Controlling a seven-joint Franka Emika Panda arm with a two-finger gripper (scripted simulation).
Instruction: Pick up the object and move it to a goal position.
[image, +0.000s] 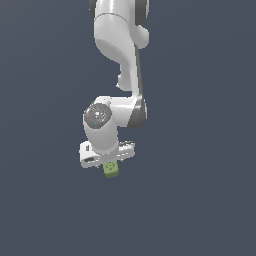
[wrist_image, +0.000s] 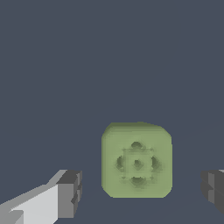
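Note:
The object is a small olive-green cube with rounded edges and a circular mark on its upper face. In the exterior view it lies on the dark floor, just below the white gripper, which hangs over it. In the wrist view the cube sits between the two fingertips, with a clear gap on each side. One dark pad and the other pad stand apart from it. The gripper is open and empty.
A plain dark grey-blue floor fills both views. The white arm comes down from the top of the exterior view. No other objects show, and no goal marker shows.

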